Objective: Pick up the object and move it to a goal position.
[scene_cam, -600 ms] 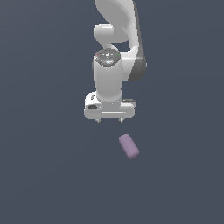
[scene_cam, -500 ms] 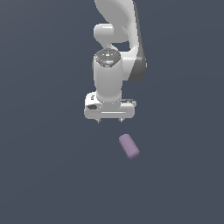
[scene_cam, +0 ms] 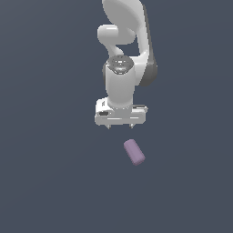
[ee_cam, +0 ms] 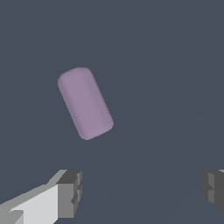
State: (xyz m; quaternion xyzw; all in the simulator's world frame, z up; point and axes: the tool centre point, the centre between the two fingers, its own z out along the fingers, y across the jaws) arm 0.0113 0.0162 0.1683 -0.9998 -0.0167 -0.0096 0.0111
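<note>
In the exterior view, the cylinder point(scene_cam: 134, 152) is small, pale purple and matte with rounded ends, lying tilted on the dark grey floor point(scene_cam: 50, 173). It sits below the white gripper point(scene_cam: 120, 125), apart from it, with bare floor on every side.

In the wrist view, the cylinder point(ee_cam: 85, 103) lies slanted, clear of the fingers point(ee_cam: 70, 193), which stand wide apart with nothing between them.

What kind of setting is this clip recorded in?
Most likely a bare simulated test scene: a flat, featureless dark grey-blue ground, one small matte lavender cylinder with rounded ends, and a smooth white robot arm's open gripper above it.
</note>
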